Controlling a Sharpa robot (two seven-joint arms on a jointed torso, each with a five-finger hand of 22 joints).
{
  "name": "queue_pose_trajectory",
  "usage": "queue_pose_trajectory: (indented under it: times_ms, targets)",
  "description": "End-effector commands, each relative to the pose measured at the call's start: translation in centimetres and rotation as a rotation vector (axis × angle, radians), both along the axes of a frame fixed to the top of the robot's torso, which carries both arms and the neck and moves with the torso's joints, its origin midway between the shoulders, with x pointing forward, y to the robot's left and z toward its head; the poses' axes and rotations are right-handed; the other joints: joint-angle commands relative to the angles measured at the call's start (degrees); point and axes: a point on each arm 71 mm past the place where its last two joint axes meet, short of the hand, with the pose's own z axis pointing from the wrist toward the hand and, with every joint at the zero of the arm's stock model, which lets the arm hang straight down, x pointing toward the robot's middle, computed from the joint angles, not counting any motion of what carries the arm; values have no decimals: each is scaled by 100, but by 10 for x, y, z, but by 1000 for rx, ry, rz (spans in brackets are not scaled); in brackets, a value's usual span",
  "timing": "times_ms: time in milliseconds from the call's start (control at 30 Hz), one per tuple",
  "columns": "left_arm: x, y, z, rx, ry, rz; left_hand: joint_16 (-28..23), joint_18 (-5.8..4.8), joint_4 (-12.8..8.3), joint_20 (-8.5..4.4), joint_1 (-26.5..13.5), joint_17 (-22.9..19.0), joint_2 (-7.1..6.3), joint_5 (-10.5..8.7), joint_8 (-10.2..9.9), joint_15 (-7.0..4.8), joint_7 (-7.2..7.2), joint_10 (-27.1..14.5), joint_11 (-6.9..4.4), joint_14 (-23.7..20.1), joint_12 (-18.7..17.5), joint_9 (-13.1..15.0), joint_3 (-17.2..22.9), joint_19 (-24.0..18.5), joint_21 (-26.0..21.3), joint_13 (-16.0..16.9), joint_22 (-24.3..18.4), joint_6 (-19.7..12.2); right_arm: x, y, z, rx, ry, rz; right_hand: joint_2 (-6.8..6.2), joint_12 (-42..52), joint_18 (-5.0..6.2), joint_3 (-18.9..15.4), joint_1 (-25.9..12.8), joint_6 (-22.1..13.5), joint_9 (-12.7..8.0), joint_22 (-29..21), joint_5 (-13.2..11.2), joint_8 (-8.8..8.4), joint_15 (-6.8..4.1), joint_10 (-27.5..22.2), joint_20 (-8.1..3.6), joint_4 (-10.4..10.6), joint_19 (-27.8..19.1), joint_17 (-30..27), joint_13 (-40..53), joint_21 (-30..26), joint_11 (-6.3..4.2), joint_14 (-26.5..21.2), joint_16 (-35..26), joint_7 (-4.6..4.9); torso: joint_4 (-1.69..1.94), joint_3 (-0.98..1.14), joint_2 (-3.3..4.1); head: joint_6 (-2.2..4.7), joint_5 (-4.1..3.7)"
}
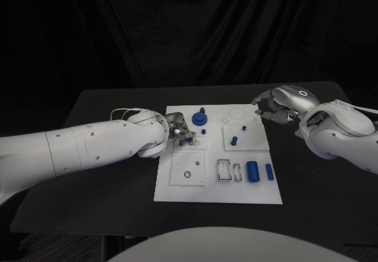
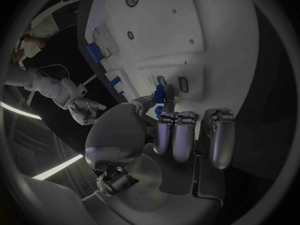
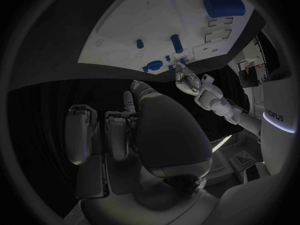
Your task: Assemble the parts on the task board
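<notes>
You've got the left hand [image 1: 176,130] at centre-left of the head view, arm coming in from the left edge, fingers curled down over the left-centre of the task board [image 1: 181,188]. In the left wrist view its fingertips [image 2: 160,93] pinch a small blue peg [image 2: 159,91] standing upright at a slotted plate on the board, so that hand is holding the peg.

Right hand [image 1: 277,105] sits in the upper right of the head view, off the board's top right corner, above the black table [image 1: 110,185]. Fingers are curled in, nothing visible in them; the right wrist view shows the fingers [image 3: 80,132] tucked close together.

The board lies mid-frame on the table, dark curtain [image 1: 189,38] behind it.

Count on the board in the head view, besides the held peg:
- one stepped blue knob [image 1: 200,117] at upper centre
- one big blue cylinder [image 1: 252,171] at lower right
- one thin blue pin [image 1: 269,172] just right of it
- two small blue pegs [image 1: 235,141] on the right-centre plate
- one tiny blue stub [image 1: 204,131] below the knob

A few dark slots and holes too; can't count those reliably
</notes>
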Motion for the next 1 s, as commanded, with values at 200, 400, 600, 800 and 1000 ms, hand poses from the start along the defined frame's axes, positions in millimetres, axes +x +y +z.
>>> queue_pose_trajectory:
  times_ms: [200, 400, 600, 800, 1000]
  targets:
    - [-2, 3, -5, -22, -12, 15, 15, 24, 164, -4, -91, 1508, 1, -245, -77, 15, 9, 597, -2, 595, 20, -63, -102, 129, -34, 1508, 898, -11, -1, -1, -1, -3, 5, -16, -62, -34, 63, 38, -8, 38, -9, 1239, 28, -36, -30, 454, -30, 5, 166, 1441, 1383, -33, -9, 576, -28, 7, -4, 2, 1, -1, 15]
    - [-3, 5, -7, -22, -11, 20, 15, 25, 355, 3, -153, 1508, -8, -452, -138, 25, 23, 597, 10, 595, 20, -80, -273, 128, -41, 1508, 901, -7, -1, -2, -2, -3, 6, -17, -62, -34, 63, 38, -8, 38, -9, 1239, 28, -36, -30, 454, -30, 5, 166, 1441, 1383, -33, -9, 576, -28, 7, -4, 0, -3, -1, 26]
    - [-3, 6, -9, -22, -8, 20, 15, 25, 540, 14, -211, 1508, -18, -612, -199, 37, 41, 597, 25, 595, 20, -102, -453, 128, -48, 1508, 904, -10, -1, -2, -2, -3, 8, -17, -68, -33, 64, 39, -23, 40, -15, 1238, 36, -41, -30, 456, -30, 19, 165, 1437, 1384, -37, -9, 574, -33, 7, -4, 4, -5, -1, 29]
    - [-3, 7, -10, -19, -3, 19, 15, 27, 677, 24, -254, 1508, -29, -672, -247, 48, 56, 597, 38, 595, 20, -118, -600, 125, -56, 1508, 903, -16, -1, -2, -3, -4, 9, -18, -68, -33, 64, 39, -23, 40, -15, 1238, 36, -41, -30, 456, -30, 19, 165, 1437, 1384, -37, -9, 574, -33, 7, -1, -3, -2, -1, 24]
    - [-4, 7, -11, -19, 1, 16, 15, 28, 787, 31, -278, 1508, -31, -721, -277, 54, 61, 597, 44, 595, 20, -126, -727, 123, -62, 1508, 903, -3, -1, -3, -3, -4, 10, -20, -68, -33, 64, 39, -23, 40, -15, 1238, 36, -41, -30, 456, -30, 19, 165, 1437, 1384, -37, -9, 574, -33, 7, 0, -3, 0, -1, 25]
